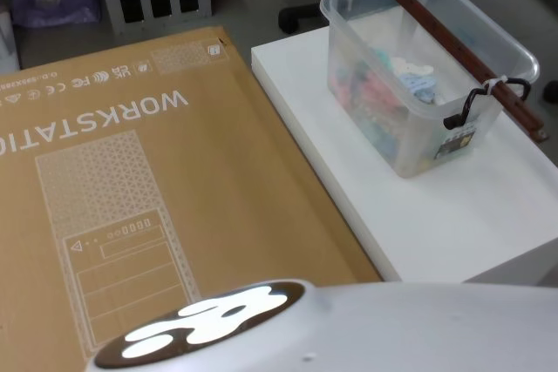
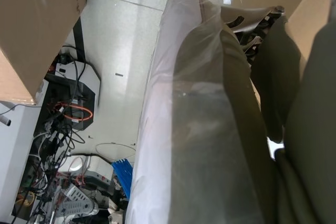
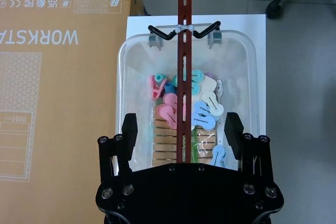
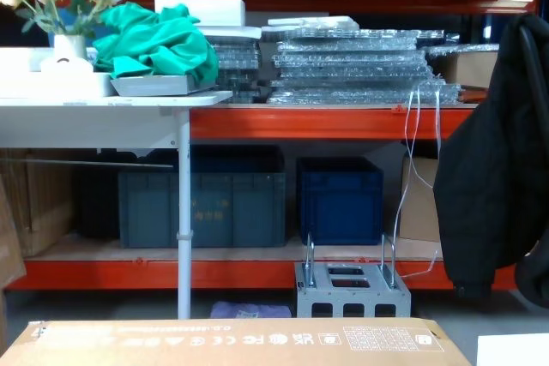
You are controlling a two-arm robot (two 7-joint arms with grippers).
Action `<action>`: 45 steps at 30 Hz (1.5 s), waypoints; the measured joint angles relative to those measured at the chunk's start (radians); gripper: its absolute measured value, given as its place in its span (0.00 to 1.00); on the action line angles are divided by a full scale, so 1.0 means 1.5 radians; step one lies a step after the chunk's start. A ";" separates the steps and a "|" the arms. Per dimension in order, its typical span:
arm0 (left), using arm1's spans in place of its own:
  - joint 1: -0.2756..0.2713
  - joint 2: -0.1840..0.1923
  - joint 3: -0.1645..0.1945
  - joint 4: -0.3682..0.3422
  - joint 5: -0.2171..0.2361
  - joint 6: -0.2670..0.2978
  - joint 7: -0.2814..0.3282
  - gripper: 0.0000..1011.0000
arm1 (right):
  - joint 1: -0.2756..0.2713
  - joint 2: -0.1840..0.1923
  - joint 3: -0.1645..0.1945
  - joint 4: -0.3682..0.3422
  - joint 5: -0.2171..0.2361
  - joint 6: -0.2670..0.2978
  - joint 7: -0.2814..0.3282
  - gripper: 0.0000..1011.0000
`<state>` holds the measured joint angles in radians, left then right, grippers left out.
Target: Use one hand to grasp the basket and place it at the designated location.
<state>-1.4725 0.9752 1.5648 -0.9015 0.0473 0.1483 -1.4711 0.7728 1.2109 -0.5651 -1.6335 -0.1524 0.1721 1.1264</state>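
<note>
White table (image 1: 453, 224) off to the right. Above it hangs the right gripper (image 3: 181, 132) - jaws wide apart either side of the red-brown bar handle (image 3: 182, 35), gripping nothing. The basket (image 1: 521, 51) of pastel clips (image 3: 202, 111) sits on that table - cardboard box (image 1: 131, 172) alongside.

One basket (image 1: 357, 50), one cardboard box (image 1: 131, 172), one grey crate (image 4: 352, 293).

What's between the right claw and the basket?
Nothing; the right wrist view shows the open right claw over the basket, bar handle lined up between its fingers.
</note>
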 joint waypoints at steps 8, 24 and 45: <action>0.000 0.000 0.000 0.000 0.000 0.000 0.000 0.00 | 0.000 0.000 0.000 0.000 0.000 0.000 0.000 0.99; 0.000 0.000 0.000 0.000 0.000 0.000 0.000 0.00 | 0.000 0.000 0.000 0.000 0.000 0.000 0.000 0.99; 0.000 0.000 0.000 0.000 0.000 0.000 0.000 0.00 | 0.006 -0.014 0.001 0.016 -0.007 0.001 0.016 0.99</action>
<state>-1.4726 0.9752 1.5648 -0.9015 0.0473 0.1483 -1.4711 0.7816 1.1906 -0.5641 -1.6101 -0.1623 0.1743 1.1504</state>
